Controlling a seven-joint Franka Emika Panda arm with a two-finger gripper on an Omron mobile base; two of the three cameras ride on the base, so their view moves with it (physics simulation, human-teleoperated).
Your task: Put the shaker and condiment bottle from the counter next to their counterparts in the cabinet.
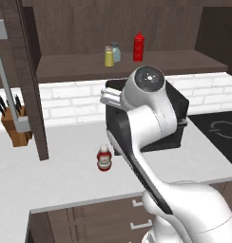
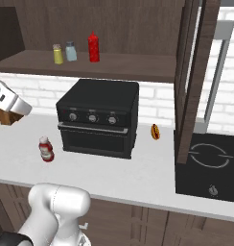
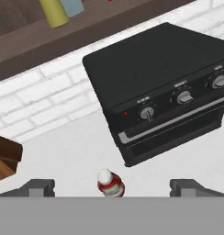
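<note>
- Left base view: yellow shaker [image 1: 109, 56] stands upright on the cabinet [image 1: 137, 66] shelf, just beside the blue-grey shaker [image 1: 116, 51], w/ the tall red squeeze bottle [image 1: 138, 46] a bit to the right. Condiment bottle [image 1: 104, 158] stands upright on the tabletop [image 1: 51, 180], left of the black oven [image 1: 177, 118], near the front edge. Knife block [image 1: 15, 124] at far left by the brick wall. White arm [image 1: 151, 123] covers most of the oven.
- Right base view: same trio on the shelf – yellow shaker [image 2: 58, 54], blue-grey shaker [image 2: 71, 51], squeeze bottle [image 2: 93, 47]. Condiment bottle [image 2: 46, 149] on the tabletop [image 2: 138, 178], just left of the oven [image 2: 99, 117], apart from it. Small hot dog [image 2: 155, 131] lies right of the oven; cooktop [image 2: 207, 166] further right.
- Hand view: end effector [image 3: 112, 188] released, tips spread wide, nothing between them but air. Condiment bottle [image 3: 109, 183] sits below, between the tips, not touched. Oven [image 3: 164, 87] w/ three knobs to the right; yellow shaker [image 3: 54, 13] at top on the shelf.
</note>
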